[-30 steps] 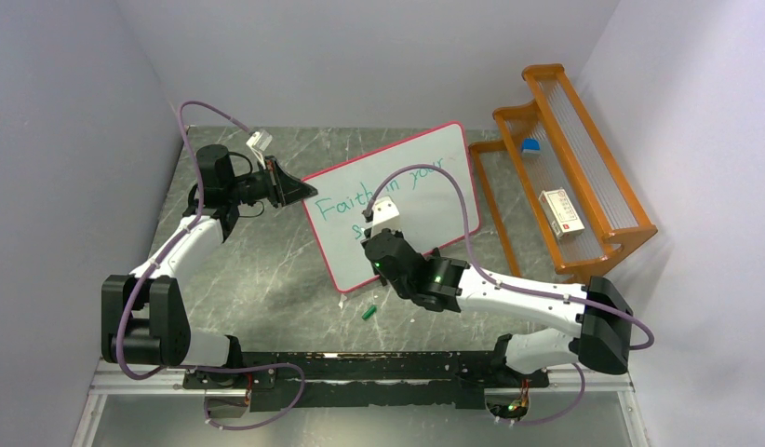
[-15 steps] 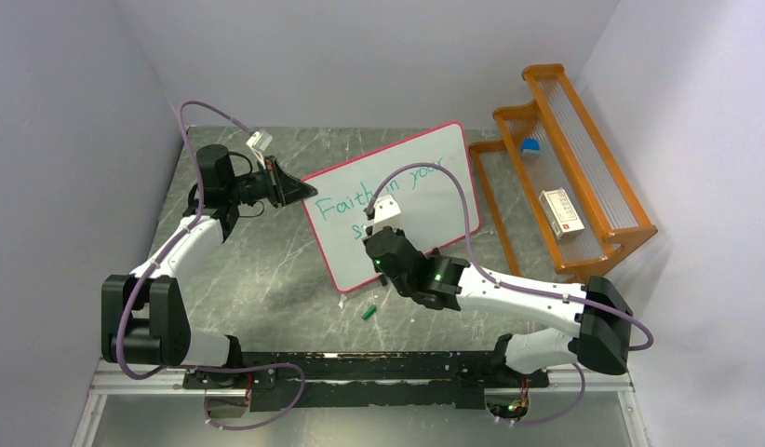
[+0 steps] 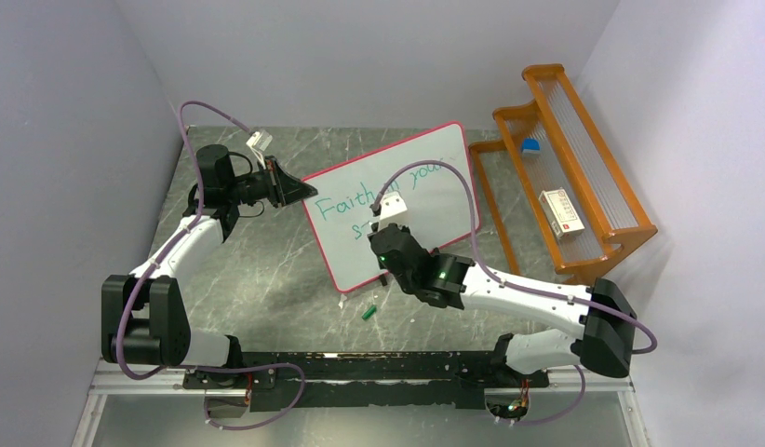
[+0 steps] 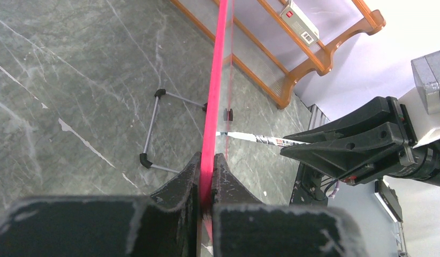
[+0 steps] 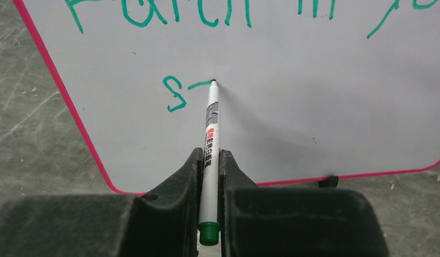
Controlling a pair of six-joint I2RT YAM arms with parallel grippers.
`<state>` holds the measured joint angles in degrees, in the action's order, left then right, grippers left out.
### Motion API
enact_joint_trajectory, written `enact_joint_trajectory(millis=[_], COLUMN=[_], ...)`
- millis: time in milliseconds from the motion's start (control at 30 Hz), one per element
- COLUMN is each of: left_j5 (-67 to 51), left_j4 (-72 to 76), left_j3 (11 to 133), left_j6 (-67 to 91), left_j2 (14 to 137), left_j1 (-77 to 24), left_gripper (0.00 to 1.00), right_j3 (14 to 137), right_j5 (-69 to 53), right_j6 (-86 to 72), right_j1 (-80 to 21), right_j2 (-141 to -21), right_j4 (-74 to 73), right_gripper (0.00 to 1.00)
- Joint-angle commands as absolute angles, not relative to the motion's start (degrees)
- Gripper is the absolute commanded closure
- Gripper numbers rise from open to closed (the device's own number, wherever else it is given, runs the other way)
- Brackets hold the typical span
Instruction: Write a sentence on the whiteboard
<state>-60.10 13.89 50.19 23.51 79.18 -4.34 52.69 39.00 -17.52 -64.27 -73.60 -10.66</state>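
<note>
Right pincer (image 5: 210, 155) edged right, arm outstretched; marker (image 5: 211, 123) tip on whiteboard (image 5: 314, 80).

The work surface (image 3: 267, 270) is a grey-green slab with pale marble veining. Three plain, pale walls enclose it: the left wall (image 3: 62, 140), the far wall (image 3: 360, 56) and the right wall (image 3: 704, 140). An orange wooden rack (image 3: 588, 172) with stepped tiers of clear ribbed shelving stands at the far right, beside the right wall. It carries a small blue item (image 3: 530, 145) and a white box (image 3: 561, 210). A metal rail (image 3: 137, 380) borders the near edge. Lighting is even and diffuse.
</note>
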Motion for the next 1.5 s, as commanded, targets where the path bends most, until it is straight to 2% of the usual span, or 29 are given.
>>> enact_joint_trajectory(millis=[0,900,1467], left_j5=[-56.9,-57.0,-56.9], left_j4=[9.1,9.0,8.8], left_j3=[49.6,49.7,49.7], left_j6=[19.6,19.6,19.4], left_j2=[80.6,80.8,80.9], left_j1=[-5.4,-5.4,-5.4], left_gripper=[0.95,0.95,0.95], right_j3=[51.4,54.3,52.4], right_j5=[38.5,36.7,36.6], right_j6=[-16.6,-14.1,-16.5], right_j1=[-63.7,-63.7,-63.7], right_j2=[-70.7,-74.2,-73.5], right_j4=[-9.1,-5.7,-11.1], right_gripper=[1.0,1.0,1.0])
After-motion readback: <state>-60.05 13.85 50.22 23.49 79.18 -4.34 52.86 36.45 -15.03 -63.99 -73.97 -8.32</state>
